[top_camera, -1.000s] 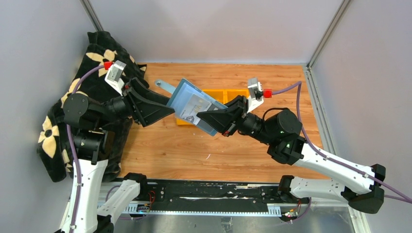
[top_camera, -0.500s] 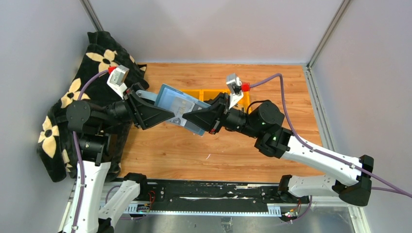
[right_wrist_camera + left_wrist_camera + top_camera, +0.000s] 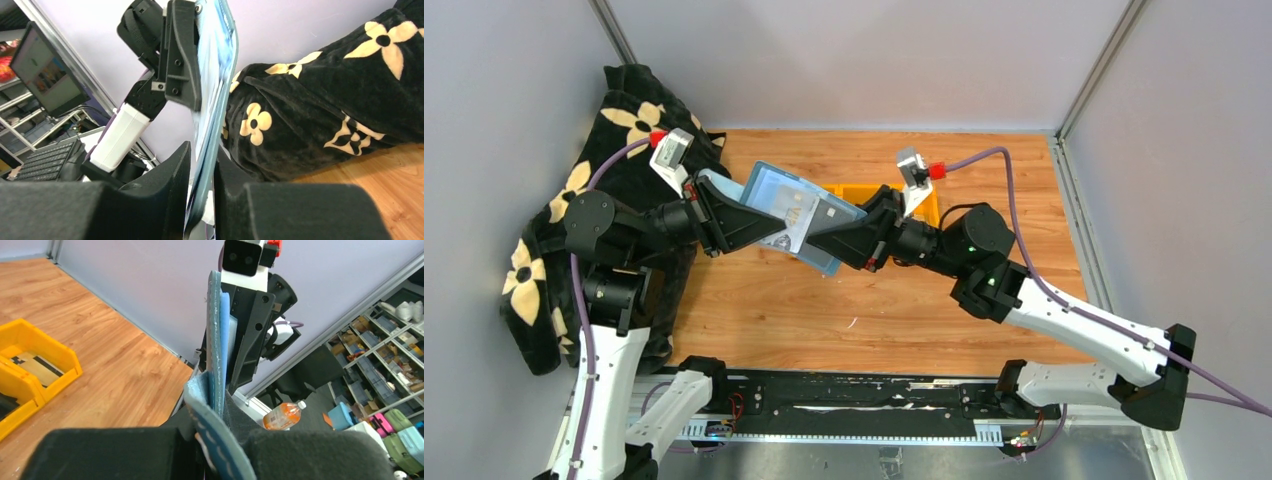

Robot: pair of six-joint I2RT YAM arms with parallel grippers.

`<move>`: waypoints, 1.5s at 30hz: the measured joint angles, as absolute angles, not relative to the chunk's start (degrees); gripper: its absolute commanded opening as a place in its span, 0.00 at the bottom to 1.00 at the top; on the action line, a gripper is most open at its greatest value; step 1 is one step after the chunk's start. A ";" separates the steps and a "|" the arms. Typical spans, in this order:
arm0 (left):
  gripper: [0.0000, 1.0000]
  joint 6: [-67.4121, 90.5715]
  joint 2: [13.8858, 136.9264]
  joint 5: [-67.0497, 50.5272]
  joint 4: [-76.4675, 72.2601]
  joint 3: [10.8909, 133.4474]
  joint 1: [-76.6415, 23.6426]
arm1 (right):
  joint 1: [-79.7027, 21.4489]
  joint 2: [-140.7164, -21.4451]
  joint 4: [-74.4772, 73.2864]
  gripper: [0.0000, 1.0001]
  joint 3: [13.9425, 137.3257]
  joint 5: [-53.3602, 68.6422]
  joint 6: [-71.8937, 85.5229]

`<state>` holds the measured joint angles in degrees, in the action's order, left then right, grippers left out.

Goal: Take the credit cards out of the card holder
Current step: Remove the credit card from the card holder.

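Note:
The teal-blue card holder (image 3: 769,195) hangs open in the air over the table, between both grippers. A silvery-grey credit card (image 3: 798,211) shows in its pale inner face, with a darker patch beside it. My left gripper (image 3: 776,233) comes from the left and is shut on the card holder's edge (image 3: 216,340), which runs up between its fingers (image 3: 220,440). My right gripper (image 3: 816,242) reaches in from the right. Its jaws stand slightly apart around the holder (image 3: 220,65): one finger touches it, the other has a thin gap (image 3: 203,150).
A yellow bin (image 3: 924,200) sits on the wood table behind the grippers; one compartment (image 3: 50,347) holds a flat pale card with dark marks. A black blanket with cream flowers (image 3: 624,130) is heaped at the left wall. Grey walls close in three sides.
The right gripper and the holder shifted left. The left gripper's fingers closed onto the holder's edge. The right gripper's jaws loosened slightly around it.

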<state>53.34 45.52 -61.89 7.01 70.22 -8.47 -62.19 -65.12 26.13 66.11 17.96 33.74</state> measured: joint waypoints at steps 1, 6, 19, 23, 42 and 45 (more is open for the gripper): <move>0.10 53.60 45.87 -61.89 7.01 70.41 -8.47 | -61.30 -64.12 27.31 0.22 64.58 18.94 34.74; 0.10 54.98 46.89 -62.37 6.87 71.05 -8.67 | -57.39 -58.67 31.70 0.01 57.54 22.20 38.96; 0.27 55.22 47.62 -64.05 7.35 73.19 -9.02 | -55.90 -57.04 33.95 0.00 55.64 26.96 41.36; 0.25 52.23 47.83 -63.22 9.63 75.66 -8.97 | -55.81 -56.31 35.29 0.00 55.64 28.84 41.43; 0.00 58.00 47.09 -62.74 3.07 71.75 -8.43 | -54.15 -57.49 33.23 0.53 55.88 26.89 43.18; 0.00 58.17 47.09 -62.54 3.07 71.61 -8.43 | -52.49 -53.76 26.33 0.55 55.90 21.10 40.99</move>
<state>58.17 47.09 -62.54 3.07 71.61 -8.43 -52.49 -53.76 26.33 55.90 21.10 40.99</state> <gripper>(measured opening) 0.129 0.529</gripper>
